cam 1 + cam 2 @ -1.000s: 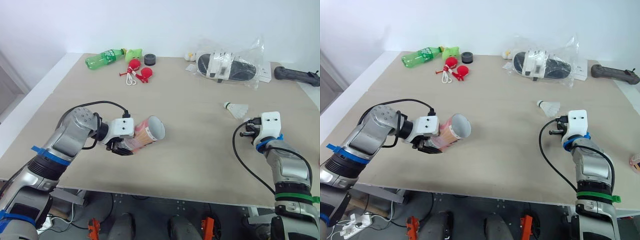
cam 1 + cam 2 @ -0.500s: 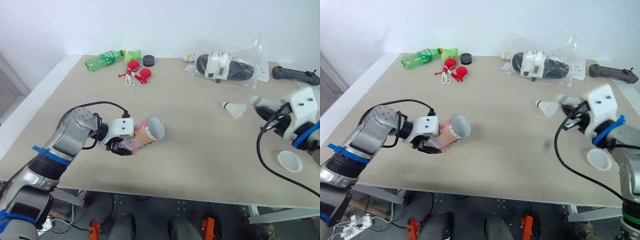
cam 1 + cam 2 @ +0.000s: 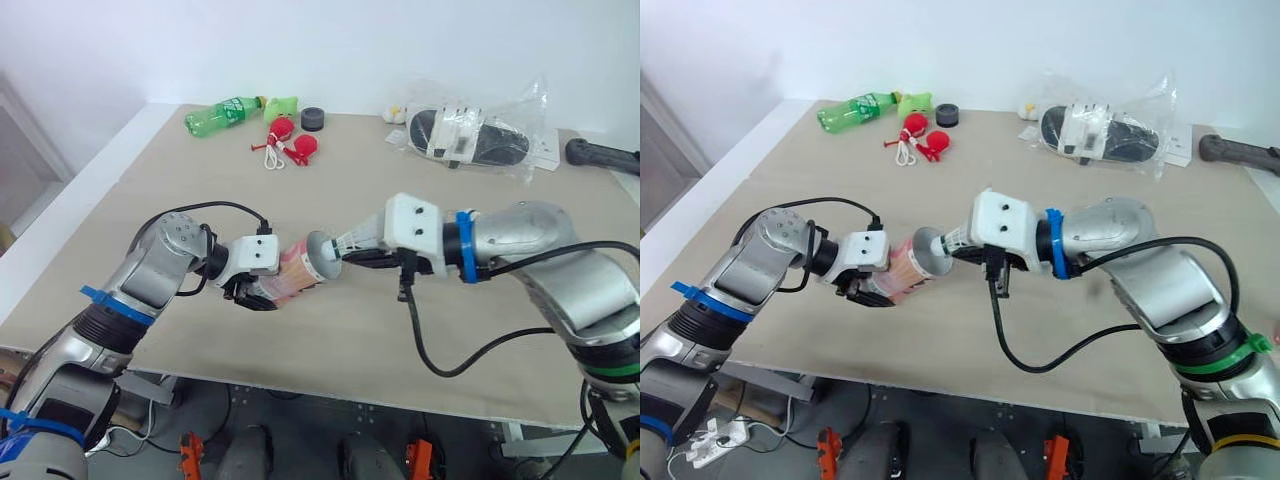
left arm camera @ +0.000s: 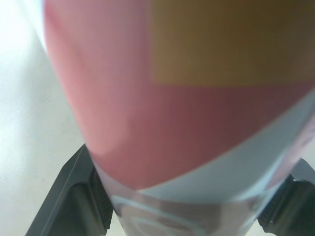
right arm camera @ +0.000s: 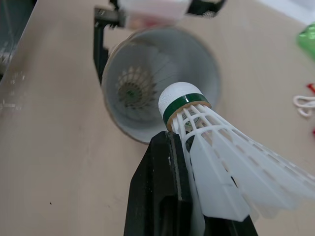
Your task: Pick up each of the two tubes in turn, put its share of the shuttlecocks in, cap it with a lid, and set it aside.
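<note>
Right gripper (image 3: 348, 256) pinching shuttlecock (image 5: 206, 147) at tube (image 3: 298, 272) mouth, left gripper (image 3: 258, 293) clamping tube, apparently another shuttlecock (image 5: 130, 89) inside

right gripper (image 3: 347, 254) | crossed to tube (image 3: 297, 276) mouth | 1 shuttlecock (image 5: 211, 147) off table, now gripped

A wide beige tabletop (image 3: 200, 170) spreads from the near edge back to a plain white wall (image 3: 350, 40) on the far side, with a white ledge (image 3: 85, 185) along its left, dark grey floor (image 3: 300, 420) below the near edge, and soft, even light.
</note>
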Controlling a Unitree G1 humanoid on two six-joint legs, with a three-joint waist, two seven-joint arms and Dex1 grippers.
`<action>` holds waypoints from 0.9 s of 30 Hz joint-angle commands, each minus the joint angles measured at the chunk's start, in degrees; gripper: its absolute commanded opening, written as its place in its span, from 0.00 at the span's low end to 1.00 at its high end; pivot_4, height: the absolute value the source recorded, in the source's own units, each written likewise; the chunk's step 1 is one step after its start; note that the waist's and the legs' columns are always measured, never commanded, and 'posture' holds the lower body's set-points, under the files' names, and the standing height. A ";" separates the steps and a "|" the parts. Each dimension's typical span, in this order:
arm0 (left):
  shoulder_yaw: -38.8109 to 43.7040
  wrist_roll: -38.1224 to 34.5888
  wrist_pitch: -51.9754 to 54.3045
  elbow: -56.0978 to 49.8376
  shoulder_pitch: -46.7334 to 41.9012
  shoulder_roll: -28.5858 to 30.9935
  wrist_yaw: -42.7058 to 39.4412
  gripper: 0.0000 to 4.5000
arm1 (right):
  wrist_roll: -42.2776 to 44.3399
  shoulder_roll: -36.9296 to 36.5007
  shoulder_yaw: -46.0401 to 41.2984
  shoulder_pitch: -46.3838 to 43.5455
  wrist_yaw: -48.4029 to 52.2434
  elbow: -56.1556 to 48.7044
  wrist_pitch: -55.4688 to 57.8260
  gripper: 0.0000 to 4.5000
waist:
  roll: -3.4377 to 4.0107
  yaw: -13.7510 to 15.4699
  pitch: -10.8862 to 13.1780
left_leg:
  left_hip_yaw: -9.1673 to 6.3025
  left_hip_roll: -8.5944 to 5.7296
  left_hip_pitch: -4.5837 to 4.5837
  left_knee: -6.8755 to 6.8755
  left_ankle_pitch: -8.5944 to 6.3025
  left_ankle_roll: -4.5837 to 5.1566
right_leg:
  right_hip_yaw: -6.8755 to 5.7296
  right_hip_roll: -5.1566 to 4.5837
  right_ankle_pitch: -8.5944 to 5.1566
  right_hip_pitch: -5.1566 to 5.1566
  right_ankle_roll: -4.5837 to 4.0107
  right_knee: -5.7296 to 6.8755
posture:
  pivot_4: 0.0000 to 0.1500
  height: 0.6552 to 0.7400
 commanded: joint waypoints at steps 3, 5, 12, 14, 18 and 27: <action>-2.49 0.23 1.06 -1.03 1.99 -0.72 0.32 0.66 | -4.25 3.82 3.38 -2.35 2.09 0.05 -3.13 0.01 | 0.01 -0.03 -0.01 | -0.04 0.03 0.03 -0.01 0.00 0.00 | -0.06 0.03 0.00 0.01 -0.04 0.03 | 1.00 1.00; -2.48 0.18 1.37 -1.29 1.96 -0.86 0.47 0.66 | -4.28 4.76 2.82 -2.69 2.46 -0.05 -2.79 0.17 | 0.01 -0.02 -0.01 | -0.10 0.06 0.03 0.00 0.00 0.00 | -0.13 0.06 0.00 0.03 -0.03 0.04 | 1.00 1.00; -2.48 0.18 1.24 -1.34 2.20 -0.64 0.61 0.66 | -3.26 4.74 -0.74 -2.79 3.30 -0.56 -1.26 0.83 | 0.01 0.00 -0.01 | -0.12 0.00 0.05 0.02 0.00 0.00 | -0.15 0.00 0.00 0.11 -0.05 0.04 | 1.00 1.00; -2.51 0.17 1.34 -1.44 2.20 -0.60 0.58 0.66 | -1.49 3.91 -4.32 -2.21 3.23 -0.81 0.31 1.00 | 0.01 0.01 -0.01 | -0.13 -0.01 0.06 0.02 0.00 0.00 | -0.16 -0.01 -0.01 0.12 -0.05 0.04 | 1.00 1.00; -2.37 0.01 1.57 -1.58 2.31 -0.48 0.77 0.66 | 3.41 2.10 -16.51 0.75 0.29 0.11 5.61 1.00 | -0.01 0.05 0.00 | -0.18 -0.03 0.05 0.03 0.00 0.00 | -0.21 -0.03 -0.01 0.15 -0.05 0.04 | 1.00 1.00; -2.18 -0.36 1.82 -1.52 2.82 -0.38 1.05 0.66 | 11.25 0.61 -37.00 15.29 -5.55 -0.80 12.45 1.00 | -0.02 -0.06 -0.01 | -0.19 -0.10 0.13 -0.04 0.00 0.01 | -0.21 -0.08 -0.05 0.22 -0.05 0.03 | 1.00 1.00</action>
